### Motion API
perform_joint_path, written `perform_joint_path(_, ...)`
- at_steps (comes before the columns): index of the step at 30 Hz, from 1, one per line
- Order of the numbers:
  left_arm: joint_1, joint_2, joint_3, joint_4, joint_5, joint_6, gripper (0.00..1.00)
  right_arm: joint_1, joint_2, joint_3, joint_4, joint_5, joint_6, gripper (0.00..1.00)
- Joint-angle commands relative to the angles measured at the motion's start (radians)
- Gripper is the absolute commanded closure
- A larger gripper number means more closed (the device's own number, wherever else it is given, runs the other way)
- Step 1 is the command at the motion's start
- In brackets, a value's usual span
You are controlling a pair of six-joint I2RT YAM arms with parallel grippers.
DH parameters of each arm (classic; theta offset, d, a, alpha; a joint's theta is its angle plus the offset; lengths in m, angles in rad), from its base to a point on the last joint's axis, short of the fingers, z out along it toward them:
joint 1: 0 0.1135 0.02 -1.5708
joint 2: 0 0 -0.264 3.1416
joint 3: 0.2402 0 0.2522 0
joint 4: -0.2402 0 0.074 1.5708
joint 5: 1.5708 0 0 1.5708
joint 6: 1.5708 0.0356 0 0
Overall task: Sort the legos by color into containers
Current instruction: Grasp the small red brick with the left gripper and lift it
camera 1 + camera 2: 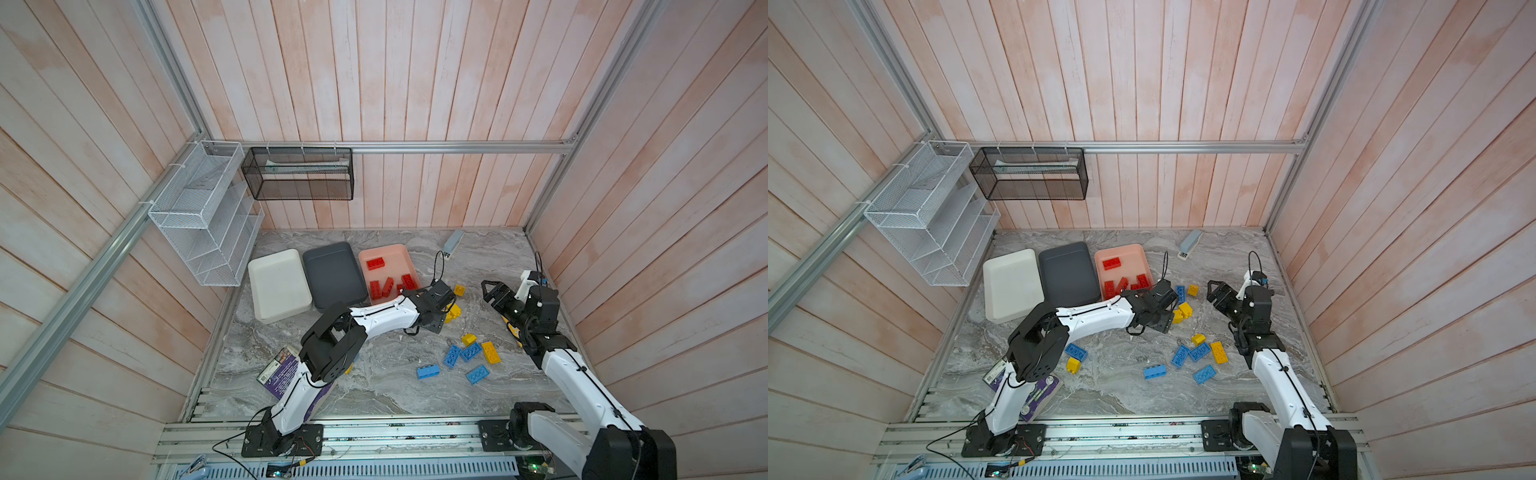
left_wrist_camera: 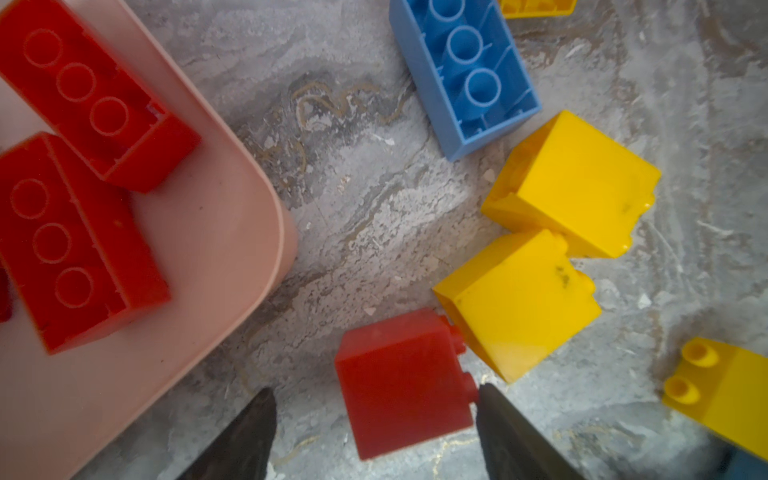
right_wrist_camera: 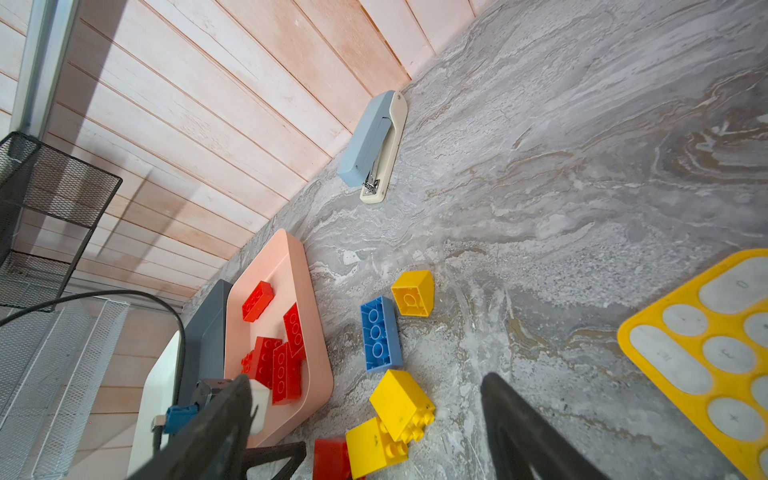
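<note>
Left pincer (image 2: 374, 392) part-open astride red brick (image 2: 405, 386), one jaw touching

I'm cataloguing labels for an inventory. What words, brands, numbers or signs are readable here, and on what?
No text reads clearly.
Yellow calculator: faint key signs, too blurred to read.
Purple book: cover print and white label too small to read.
Stapler: no marking visible.
</note>
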Motion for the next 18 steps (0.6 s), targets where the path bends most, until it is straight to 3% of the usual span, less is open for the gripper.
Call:
perform_joint_path(1,0.002,0.033,0.034,-0.004,-0.010,-0.006,0.26,0.003,-0.004,-0.008,-0.005,0.018,-0.006,0.14)
perform_joint_path(10,0.002,0.063,0.085,-0.002,-0.011,0.003,0.34,0.008,-0.013,-0.010,-0.001,0.020,-0.009,0.14)
perform_joint_path(18,0.002,0.071,0.096,-0.001,0.017,0.017,0.53,0.012,-0.016,-0.009,0.004,0.031,-0.007,0.14)
